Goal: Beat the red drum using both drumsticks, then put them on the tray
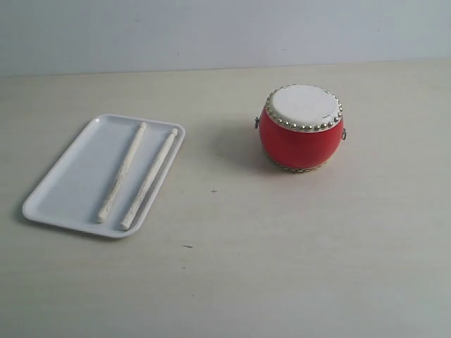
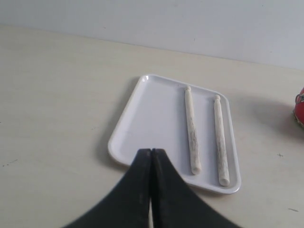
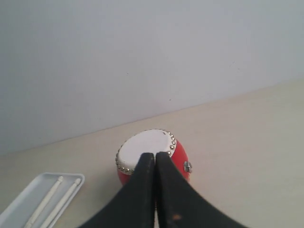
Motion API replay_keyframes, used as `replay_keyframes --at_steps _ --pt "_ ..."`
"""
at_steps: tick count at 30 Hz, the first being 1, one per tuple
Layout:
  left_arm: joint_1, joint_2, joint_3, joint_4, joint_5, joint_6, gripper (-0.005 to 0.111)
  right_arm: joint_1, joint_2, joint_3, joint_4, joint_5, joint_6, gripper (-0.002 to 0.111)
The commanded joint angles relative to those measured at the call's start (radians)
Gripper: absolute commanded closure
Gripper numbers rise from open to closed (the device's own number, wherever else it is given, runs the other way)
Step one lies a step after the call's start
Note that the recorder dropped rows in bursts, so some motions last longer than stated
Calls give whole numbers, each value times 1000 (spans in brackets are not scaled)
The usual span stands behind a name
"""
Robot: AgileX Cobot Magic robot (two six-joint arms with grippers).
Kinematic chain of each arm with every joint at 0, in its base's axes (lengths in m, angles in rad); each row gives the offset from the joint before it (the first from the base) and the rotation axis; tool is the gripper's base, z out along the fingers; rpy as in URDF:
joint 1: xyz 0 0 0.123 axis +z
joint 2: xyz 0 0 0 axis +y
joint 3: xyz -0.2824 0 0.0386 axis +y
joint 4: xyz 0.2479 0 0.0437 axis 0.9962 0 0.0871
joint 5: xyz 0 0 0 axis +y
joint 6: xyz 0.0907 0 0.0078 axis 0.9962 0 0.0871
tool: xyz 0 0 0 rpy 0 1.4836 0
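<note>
The red drum point(image 1: 301, 128) with its white head stands upright on the table at the right. Both drumsticks point(image 1: 124, 182) point(image 1: 149, 179) lie side by side inside the white tray point(image 1: 70, 176) at the left. Neither gripper shows in the exterior view. In the left wrist view my left gripper point(image 2: 151, 151) is shut and empty, above the tray's point(image 2: 152, 118) near rim, with the drumsticks point(image 2: 192, 130) point(image 2: 220, 140) beyond it. In the right wrist view my right gripper point(image 3: 155, 155) is shut and empty, in front of the red drum point(image 3: 152, 152).
The pale table point(image 1: 282, 246) stretches around tray and drum, with a grey wall point(image 1: 211, 28) behind. Two small dark specks point(image 1: 213, 190) mark the table between them. A sliver of the drum point(image 2: 299, 107) shows at the left wrist view's edge.
</note>
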Motion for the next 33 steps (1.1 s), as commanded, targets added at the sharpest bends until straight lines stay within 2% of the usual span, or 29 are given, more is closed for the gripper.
replay_keyframes --at_steps 1,8,12,22,33 --pt "4 -6 3 -8 -7 8 107 -7 -7 5 67 28 -1 108" --pt "4 -6 3 -8 -7 8 107 -7 -7 5 67 176 -1 108" --pt "4 -6 3 -8 -7 8 107 -7 -7 31 67 183 -1 108" --pt "4 -6 3 -8 -7 8 107 -7 -77 128 -25 -37 -1 108" --pt "4 -6 3 -8 -7 8 107 -7 -187 181 -32 -62 -1 108"
